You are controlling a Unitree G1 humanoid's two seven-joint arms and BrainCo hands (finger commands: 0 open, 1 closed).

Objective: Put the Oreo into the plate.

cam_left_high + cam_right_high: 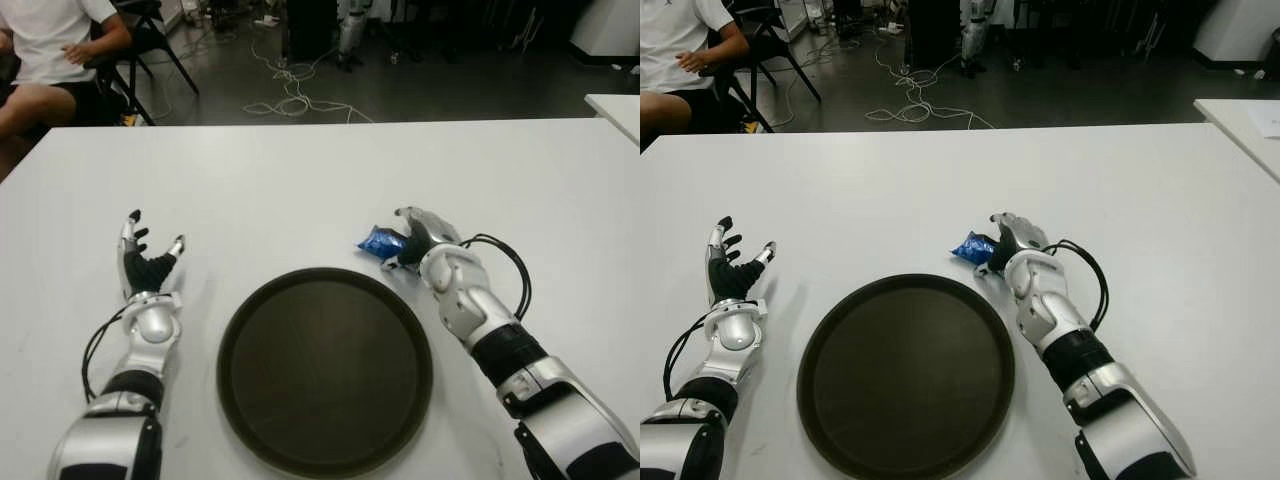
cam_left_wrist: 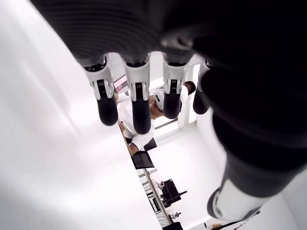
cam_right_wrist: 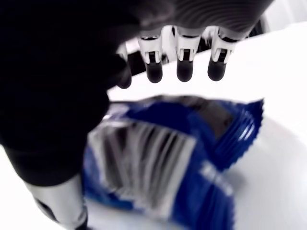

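Note:
A small blue Oreo packet (image 1: 379, 242) lies on the white table (image 1: 300, 180), just beyond the upper right rim of the round dark plate (image 1: 325, 370). My right hand (image 1: 410, 240) sits right beside the packet on its right, the fingers reaching over it and the thumb low beside it. Seen from the right wrist, the packet (image 3: 182, 158) fills the space under the fingertips (image 3: 184, 69), which stand off it with a gap. My left hand (image 1: 148, 250) shows to the left of the plate, fingers spread and holding nothing.
A person (image 1: 50, 50) sits on a chair beyond the table's far left corner. Cables (image 1: 290, 95) lie on the dark floor behind the table. The corner of another white table (image 1: 615, 105) shows at far right.

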